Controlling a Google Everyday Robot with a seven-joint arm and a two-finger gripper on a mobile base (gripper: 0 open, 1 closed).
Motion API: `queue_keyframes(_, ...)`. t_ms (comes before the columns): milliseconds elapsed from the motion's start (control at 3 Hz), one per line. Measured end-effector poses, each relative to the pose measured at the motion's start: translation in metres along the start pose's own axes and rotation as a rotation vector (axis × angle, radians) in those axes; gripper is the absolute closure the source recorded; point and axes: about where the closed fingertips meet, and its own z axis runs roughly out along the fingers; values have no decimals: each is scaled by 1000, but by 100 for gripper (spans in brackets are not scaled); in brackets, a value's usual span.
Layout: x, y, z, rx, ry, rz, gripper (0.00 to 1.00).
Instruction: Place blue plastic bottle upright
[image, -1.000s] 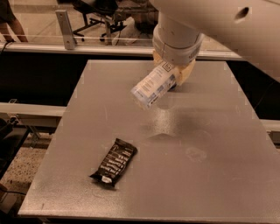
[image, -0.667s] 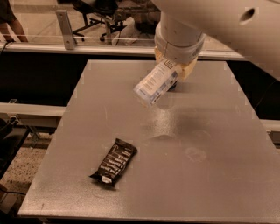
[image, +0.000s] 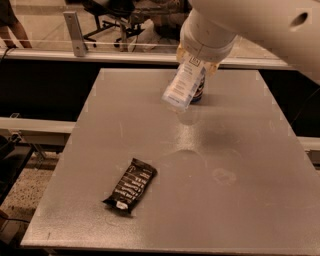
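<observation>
A: Status?
B: Gripper (image: 196, 66) above the table (image: 250, 205), far middle; jaws clenched on the blue plastic bottle (image: 183, 87), tilted, off the surface.
A: Hazard?
B: Released at this tilt, it likely topples and rolls toward the edge.

My claw (image: 196, 66) holds the bottle (image: 183, 86) tilted above the far middle of the table (image: 250, 200); a snack bar (image: 131, 186) lies near-left.
</observation>
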Motion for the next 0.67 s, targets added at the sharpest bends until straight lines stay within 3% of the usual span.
queue_keyframes(667,1,-14,5,242,28,-185,100)
